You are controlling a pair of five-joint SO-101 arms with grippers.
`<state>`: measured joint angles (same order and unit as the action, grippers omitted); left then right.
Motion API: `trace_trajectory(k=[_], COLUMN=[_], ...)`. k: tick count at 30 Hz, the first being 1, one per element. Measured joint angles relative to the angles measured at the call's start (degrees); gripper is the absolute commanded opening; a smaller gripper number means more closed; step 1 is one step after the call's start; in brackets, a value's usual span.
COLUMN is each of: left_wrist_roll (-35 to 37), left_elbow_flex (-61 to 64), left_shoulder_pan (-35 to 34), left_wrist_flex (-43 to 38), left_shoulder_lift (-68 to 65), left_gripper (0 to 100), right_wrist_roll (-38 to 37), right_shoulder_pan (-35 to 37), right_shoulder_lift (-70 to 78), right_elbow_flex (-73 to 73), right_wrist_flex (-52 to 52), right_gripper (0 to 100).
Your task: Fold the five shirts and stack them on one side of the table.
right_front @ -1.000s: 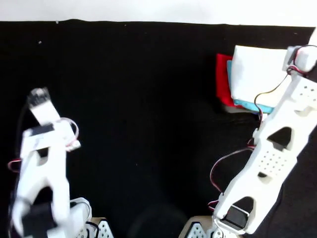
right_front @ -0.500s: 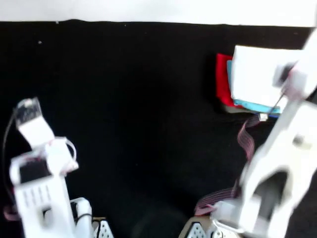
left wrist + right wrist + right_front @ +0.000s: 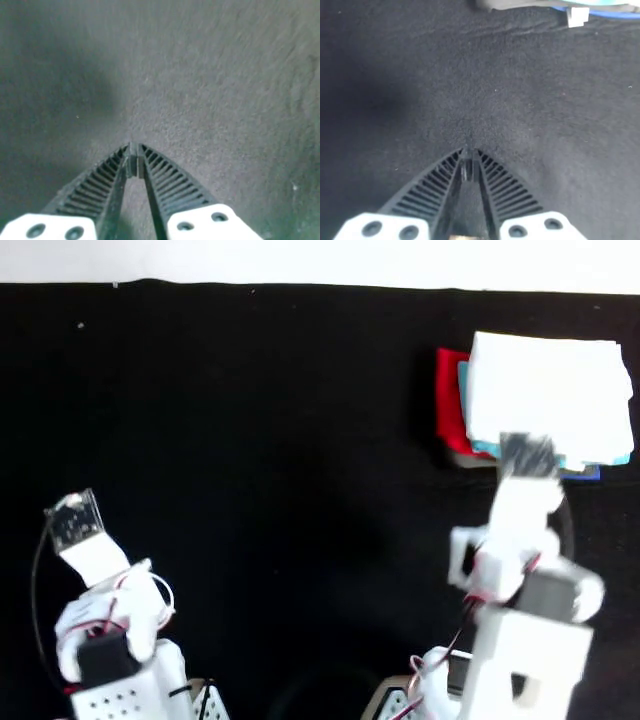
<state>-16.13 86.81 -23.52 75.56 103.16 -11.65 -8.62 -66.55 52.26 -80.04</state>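
High view: folded shirts sit stacked at upper right on the black table. Left gripper and right gripper are both closed and empty.

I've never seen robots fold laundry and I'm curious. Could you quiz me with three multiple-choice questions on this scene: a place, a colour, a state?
1. Where is the shirt stack on the table? A) centre B) far right C) near left
2. What colour is the top shirt? A) white B) red C) green
3. How is the left gripper? A) open B) shut on a shirt C) shut, empty
Answers: B, it lies at the far right edge; A, white covers the stack; C, it is closed over bare table.
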Motion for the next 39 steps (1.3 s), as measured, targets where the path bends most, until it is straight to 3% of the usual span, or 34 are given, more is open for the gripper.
trace_trajectory(k=[6, 12, 17, 19, 24, 35, 39], left_wrist_roll=[0.5, 9.5, 10.0, 6.7, -1.0, -1.7, -0.4], left_elbow_flex=[8.4, 9.4, 9.4, 9.4, 9.4, 9.4, 9.4], left_shoulder_pan=[12.8, 21.3, 21.9, 21.9, 21.9, 21.9, 17.7], left_wrist_flex=[-4.7, -7.4, -5.5, -3.2, -0.5, -0.4, -0.4], left_shoulder_lift=[0.0, 0.0, 0.0, 0.1, 0.1, 0.1, 0.2], left_gripper=[3, 3, 3, 3, 3, 3, 3], right_wrist_roll=[0.0, 0.0, 5.9, 8.6, 7.5, 7.9, 10.5], right_shoulder_pan=[0.1, 0.4, 0.4, 0.4, 2.4, 3.9, 6.2], right_shoulder_lift=[-12.2, -22.3, -30.1, -33.3, -37.5, -37.7, -37.7], right_elbow_flex=[19.0, 34.2, 43.0, 43.5, 43.5, 43.5, 43.5], right_wrist_flex=[9.7, 11.9, 11.9, 11.4, 9.7, 9.1, 9.1], right_gripper=[1.9, 1.9, 2.2, 2.2, 1.9, 1.9, 1.9])
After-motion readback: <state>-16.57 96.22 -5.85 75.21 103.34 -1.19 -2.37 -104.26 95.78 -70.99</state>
